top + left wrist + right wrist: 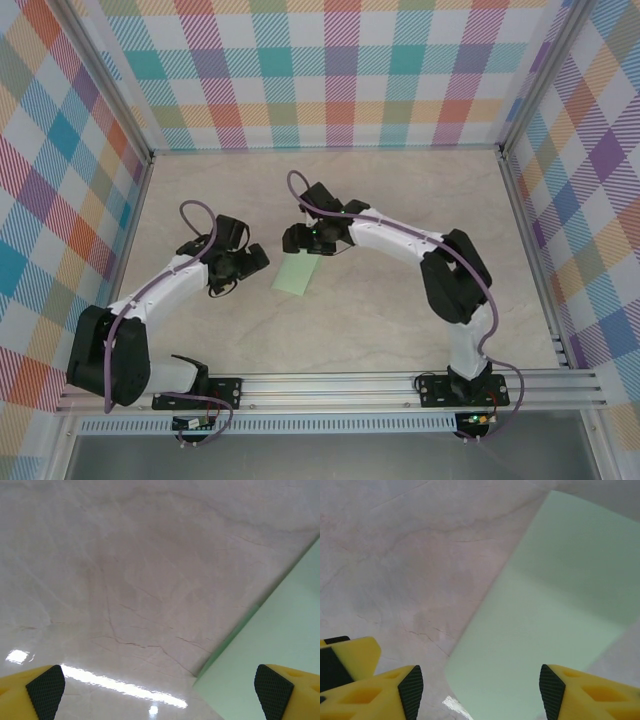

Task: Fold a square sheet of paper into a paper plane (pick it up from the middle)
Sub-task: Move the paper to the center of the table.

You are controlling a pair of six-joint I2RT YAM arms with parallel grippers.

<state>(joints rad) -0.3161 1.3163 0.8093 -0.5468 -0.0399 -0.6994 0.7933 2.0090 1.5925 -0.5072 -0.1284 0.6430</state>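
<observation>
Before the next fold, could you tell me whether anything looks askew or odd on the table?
The thin pale mint-green sheet of paper lies slightly skewed on the pale marbled table and seems gently bowed, not flat.

A robotics lab test cell: left arm [160, 285] and right arm [400, 235] bolted to an aluminium rail [330, 385], marble-look tabletop [380, 330] boxed in by 3 plaid-printed walls [340, 70].

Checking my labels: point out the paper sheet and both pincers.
paper sheet [297, 277], top view, the sheet's middle.
left pincer [159, 686], left wrist view, midway between fingertips.
right pincer [482, 690], right wrist view, midway between fingertips.
</observation>
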